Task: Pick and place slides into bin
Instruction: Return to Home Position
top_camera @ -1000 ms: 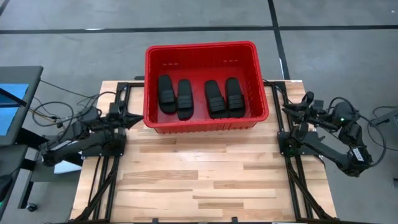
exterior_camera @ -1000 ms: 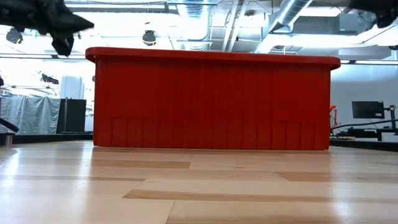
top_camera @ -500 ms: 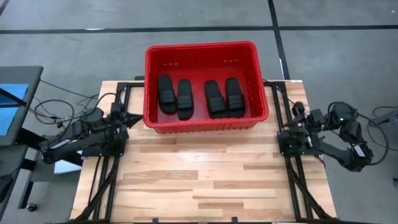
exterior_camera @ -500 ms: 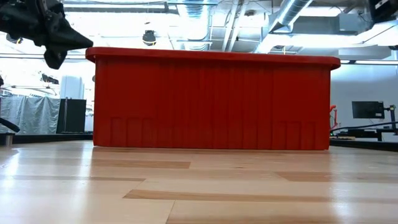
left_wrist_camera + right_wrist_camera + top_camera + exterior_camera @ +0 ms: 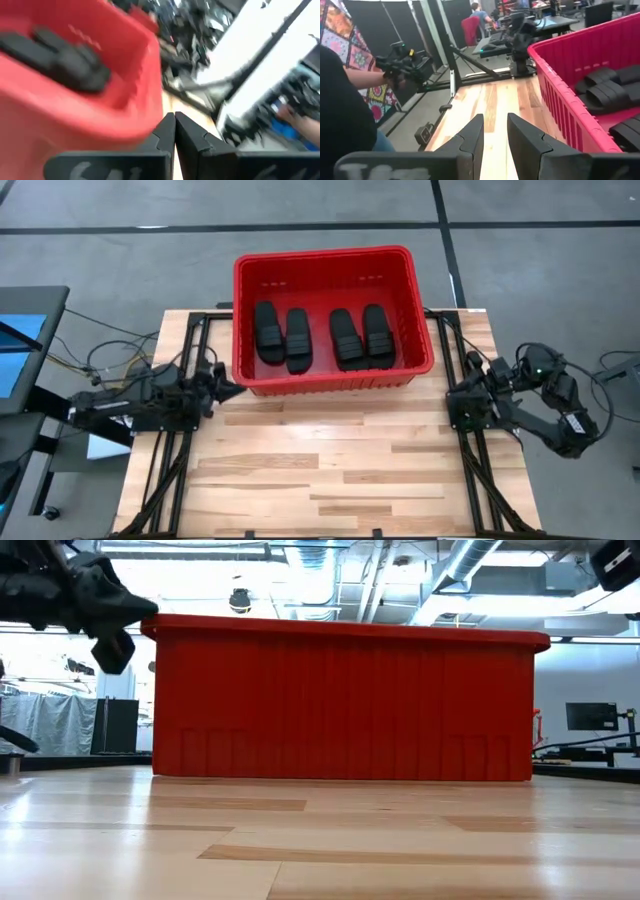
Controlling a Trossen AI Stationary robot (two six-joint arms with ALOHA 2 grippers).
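The slides (image 5: 297, 339) all lie in the bin (image 5: 330, 255), four of them flat on its floor in two pairs, side by side in a row. The bin sits at the far middle of the table (image 5: 330, 470).

My left claw (image 5: 236, 390) is outside the bin, just beside its near left corner at about rim height in the low view (image 5: 112, 628). I cannot tell whether it touches the wall. In its wrist view the fingers (image 5: 165, 131) are pressed together with nothing between them, and the slides show beyond the red rim.

My right claw (image 5: 474, 364) hangs over the table's right edge, apart from the bin's right wall. Its fingers (image 5: 472, 131) stand a narrow gap apart and hold nothing. A person's dark sleeve (image 5: 340, 115) shows in that wrist view, off the table.
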